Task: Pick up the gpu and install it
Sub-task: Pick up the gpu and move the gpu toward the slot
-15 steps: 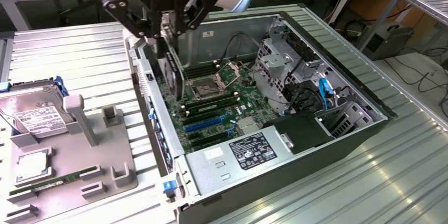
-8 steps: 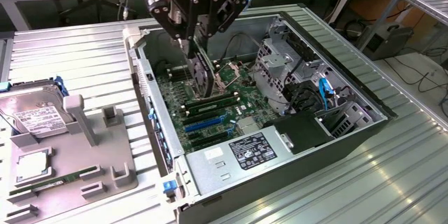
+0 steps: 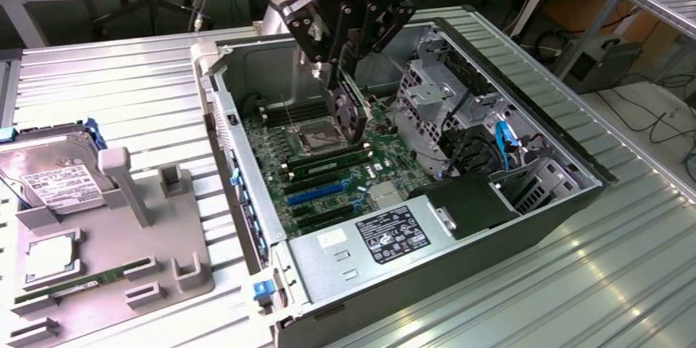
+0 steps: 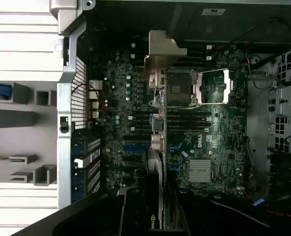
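Note:
The gpu (image 3: pixel 350 116), a thin black card, hangs on edge inside the open computer case (image 3: pixel 234 144), just above the motherboard (image 3: pixel 326 177) near the CPU socket (image 3: pixel 324 134). My gripper (image 3: pixel 339 71) is shut on the card's upper edge. The wrist view looks down the card's edge (image 4: pixel 155 157), with its silver bracket (image 4: pixel 162 51) at the far end over the board and my fingers (image 4: pixel 135 216) dark around its near end. Blue expansion slots (image 3: pixel 321 193) lie on the board nearer the camera than the card; the same slots (image 4: pixel 134 146) sit beside the card's edge.
A drive cage (image 3: pixel 435 95) and cables crowd the case's side at the exterior view's right. The silver power supply (image 3: pixel 376 242) fills the near corner. On the exterior view's left, a grey holder (image 3: pixel 152 226) carries a hard drive (image 3: pixel 60 177) and a green memory stick (image 3: pixel 87 280).

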Robot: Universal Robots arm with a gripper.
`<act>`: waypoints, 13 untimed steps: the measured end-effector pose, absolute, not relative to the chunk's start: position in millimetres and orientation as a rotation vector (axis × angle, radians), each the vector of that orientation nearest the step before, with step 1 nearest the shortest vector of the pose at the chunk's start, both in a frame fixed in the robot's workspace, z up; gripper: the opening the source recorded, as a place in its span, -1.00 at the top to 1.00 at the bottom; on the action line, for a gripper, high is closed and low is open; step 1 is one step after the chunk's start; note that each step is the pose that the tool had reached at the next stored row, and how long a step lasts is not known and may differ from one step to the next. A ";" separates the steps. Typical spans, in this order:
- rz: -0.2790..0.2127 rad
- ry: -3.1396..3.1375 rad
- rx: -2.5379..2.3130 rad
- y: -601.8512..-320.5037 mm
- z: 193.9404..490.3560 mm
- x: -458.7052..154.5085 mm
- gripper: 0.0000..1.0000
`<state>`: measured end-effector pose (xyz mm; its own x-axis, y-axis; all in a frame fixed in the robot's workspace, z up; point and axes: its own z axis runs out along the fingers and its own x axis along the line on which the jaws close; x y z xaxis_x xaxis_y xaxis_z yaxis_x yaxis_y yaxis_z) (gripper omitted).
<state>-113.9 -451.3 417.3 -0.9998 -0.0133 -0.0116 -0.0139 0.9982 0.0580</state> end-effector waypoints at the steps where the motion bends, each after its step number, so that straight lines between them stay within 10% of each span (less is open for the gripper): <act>1: 0.091 3.129 -0.021 -450.5 415.5 -109.5 0.47; 13: 0.091 3.129 -0.021 -448.5 395.3 -65.7 0.47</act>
<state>-65.7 -448.5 395.3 -0.9999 -0.0129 -0.0115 -0.0136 0.9982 0.0578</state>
